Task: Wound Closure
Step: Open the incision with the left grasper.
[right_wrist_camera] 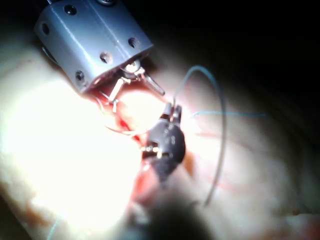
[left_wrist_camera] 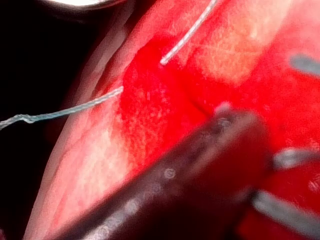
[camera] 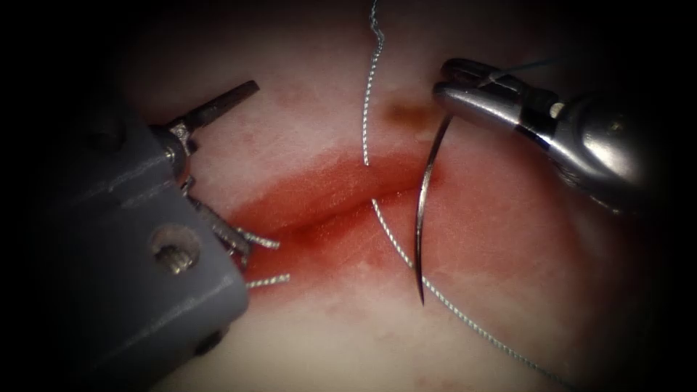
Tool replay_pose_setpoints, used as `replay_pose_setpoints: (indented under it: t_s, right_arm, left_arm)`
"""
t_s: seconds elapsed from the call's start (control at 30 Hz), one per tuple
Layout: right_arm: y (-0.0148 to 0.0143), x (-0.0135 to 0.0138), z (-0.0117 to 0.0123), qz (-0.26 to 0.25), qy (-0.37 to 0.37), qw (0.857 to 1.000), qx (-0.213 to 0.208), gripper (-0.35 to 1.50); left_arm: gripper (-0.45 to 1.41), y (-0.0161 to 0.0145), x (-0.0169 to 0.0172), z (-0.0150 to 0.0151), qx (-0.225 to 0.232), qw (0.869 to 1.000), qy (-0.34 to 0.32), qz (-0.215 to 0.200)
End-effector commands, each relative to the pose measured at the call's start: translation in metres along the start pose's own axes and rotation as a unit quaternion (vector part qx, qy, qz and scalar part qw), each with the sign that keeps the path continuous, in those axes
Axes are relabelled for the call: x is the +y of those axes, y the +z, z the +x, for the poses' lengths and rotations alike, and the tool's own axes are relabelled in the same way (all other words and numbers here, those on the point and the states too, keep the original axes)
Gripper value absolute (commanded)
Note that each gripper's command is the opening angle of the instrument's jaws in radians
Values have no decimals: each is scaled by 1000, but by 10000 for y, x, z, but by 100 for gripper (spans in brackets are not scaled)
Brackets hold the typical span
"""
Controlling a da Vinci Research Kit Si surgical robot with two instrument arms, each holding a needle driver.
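On the tissue [camera: 508,239], the left tool [camera: 218,170] hovers left of the cut [camera: 327,210], jaws spread wide and empty; the right tool [camera: 454,94] grips the needle [camera: 421,218] near its thread end, its point resting free above the wound, thread [camera: 370,94] trailing across.

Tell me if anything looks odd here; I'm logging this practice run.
Nothing stands out. The right tool holds the needle at its rear end, clear of the tissue; thread crosses the cut. The left tool is open, empty.
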Motion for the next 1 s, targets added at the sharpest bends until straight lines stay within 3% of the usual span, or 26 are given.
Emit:
replay_pose_setpoints:
  t_s: [0.03, 0.1, 0.4, 0.77, 1.0]
  right_arm:
    - [13, 2, 7, -1, -4, 1000, 3, -35]
    - [12, 2, 7, 3, -30, 1000, 4, -35]
    - [13, 3, 8, 44, -82, 995, 29, -35]
    - [11, 5, 17, 38, -163, 984, 62, -35]
    - [5, 8, 19, 34, -175, 981, 76, -35]
  left_arm:
    - [109, -1, 11, -4, 0, 1000, 6, -2]
    - [114, -4, 12, -5, 5, 999, -35, -15]
    - [121, -8, 16, -9, 7, 997, -71, -29]
    - [116, -8, 17, -13, 23, 989, -137, -41]
    - [113, -2, 15, -19, 31, 983, -176, -35]
